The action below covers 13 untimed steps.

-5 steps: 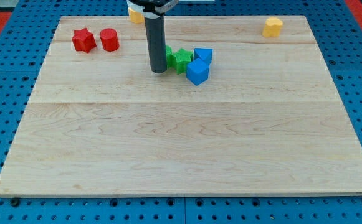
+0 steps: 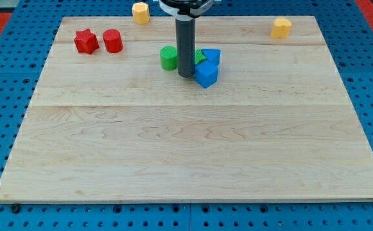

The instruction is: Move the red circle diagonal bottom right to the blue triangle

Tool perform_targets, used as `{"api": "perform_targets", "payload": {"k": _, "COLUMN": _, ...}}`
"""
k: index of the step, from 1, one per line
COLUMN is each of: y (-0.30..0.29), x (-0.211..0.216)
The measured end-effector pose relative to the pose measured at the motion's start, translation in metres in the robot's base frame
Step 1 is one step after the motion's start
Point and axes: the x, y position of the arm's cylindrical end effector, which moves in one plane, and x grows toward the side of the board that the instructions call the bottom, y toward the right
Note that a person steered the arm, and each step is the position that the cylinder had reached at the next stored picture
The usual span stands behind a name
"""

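Camera view: my tip (image 2: 186, 75) (rod upright) beside blue cube (image 2: 206, 74).

Rod (image 2: 185, 48): plain cylinder, dark grey to near black, matte, same width all the way down. My tip (image 2: 185, 76) ends flat and blunt. Up top it enters a wider white collar (image 2: 185, 6) with a dark underside, cropped by the frame, possibly a mounting flange.
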Motion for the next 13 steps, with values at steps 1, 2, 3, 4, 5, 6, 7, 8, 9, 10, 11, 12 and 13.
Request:
{"api": "perform_targets", "payload": {"k": 1, "y": 0.031, "x": -0.019}}
{"api": "perform_targets", "payload": {"k": 2, "y": 0.044, "x": -0.031}}
{"api": "perform_targets", "payload": {"k": 3, "y": 0.050, "x": -0.039}}
{"api": "perform_targets", "payload": {"k": 4, "y": 0.054, "x": -0.070}}
{"api": "perform_targets", "payload": {"k": 5, "y": 0.055, "x": -0.098}}
{"api": "perform_targets", "payload": {"k": 6, "y": 0.084, "x": -0.114}}
{"api": "perform_targets", "payload": {"k": 7, "y": 0.092, "x": -0.139}}
{"api": "perform_targets", "payload": {"k": 8, "y": 0.081, "x": -0.163}}
{"api": "perform_targets", "payload": {"k": 9, "y": 0.076, "x": -0.170}}
{"api": "perform_targets", "payload": {"k": 10, "y": 0.030, "x": -0.145}}
{"api": "perform_targets", "payload": {"k": 11, "y": 0.015, "x": -0.099}}
{"api": "perform_targets", "payload": {"k": 12, "y": 0.007, "x": -0.053}}
{"api": "perform_targets", "payload": {"k": 13, "y": -0.018, "x": -0.021}}
